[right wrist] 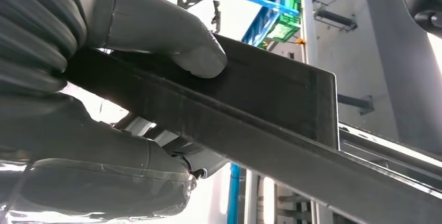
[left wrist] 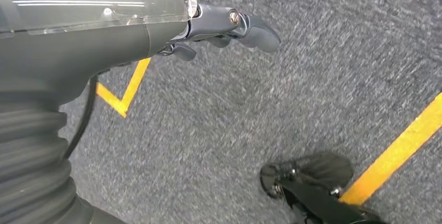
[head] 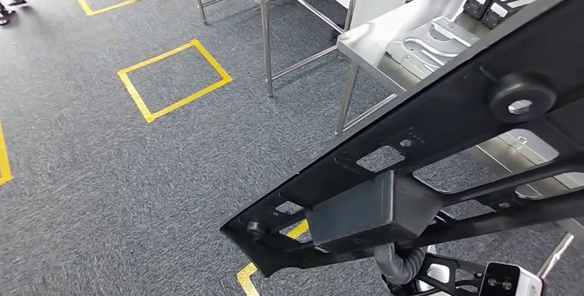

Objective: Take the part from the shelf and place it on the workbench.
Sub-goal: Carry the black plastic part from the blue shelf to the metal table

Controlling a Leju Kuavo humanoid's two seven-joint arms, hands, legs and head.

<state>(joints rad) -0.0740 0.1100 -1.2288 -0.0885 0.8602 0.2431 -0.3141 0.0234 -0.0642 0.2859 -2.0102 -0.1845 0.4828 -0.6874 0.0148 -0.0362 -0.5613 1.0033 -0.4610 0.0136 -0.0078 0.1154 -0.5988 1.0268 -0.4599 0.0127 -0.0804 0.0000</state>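
In the head view the long black part [head: 441, 138] hangs out over the carpet toward the steel counter [head: 386, 34], where metal plates and some black-and-white boxes already sit, so its far end could easily clip the counter edge or that stuff if swung in carelessly. The left wrist view has the left hand [left wrist: 229, 28] over the floor, fingers curled, holding nothing. In the right wrist view the right hand [right wrist: 130, 78] grips the part by its box-shaped bit, thumb on top, and with that much overhang it might twist or slip; no containers with visible contents
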